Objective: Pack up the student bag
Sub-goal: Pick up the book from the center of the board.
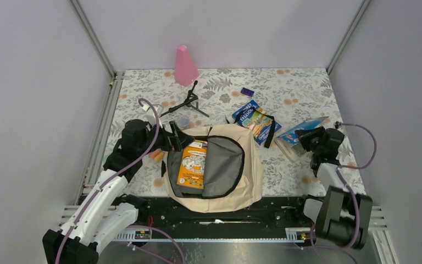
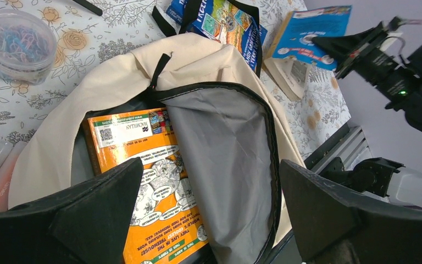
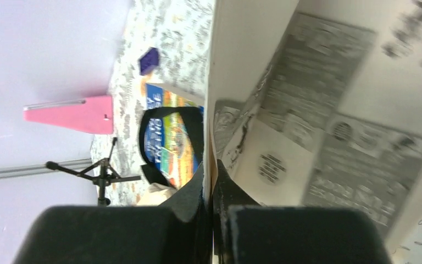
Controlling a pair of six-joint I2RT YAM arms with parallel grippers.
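The student bag [image 1: 242, 184] is a cream backpack lying open at the table's near middle, its grey flap [image 2: 220, 154] folded back. An orange book [image 1: 193, 165] lies inside it, also visible as the orange book [image 2: 143, 181] in the left wrist view. My left gripper [image 1: 175, 140] hovers at the bag's left rim, open [image 2: 211, 214] and holding nothing. To the right of the bag, my right gripper [image 1: 307, 138] is shut on the lifted cover of a blue book [image 1: 295, 135]. The thin cover sits between its pinched fingers [image 3: 210, 176], with the printed page [image 3: 318, 110] beside them.
A blue and yellow book [image 1: 255, 121] lies behind the bag under a black strap. A pink cone [image 1: 185, 66], a small black tripod [image 1: 189, 102] and a purple block [image 1: 247, 92] stand farther back. A clear tub of clips [image 2: 16, 44] and orange markers [image 1: 156, 156] sit left of the bag.
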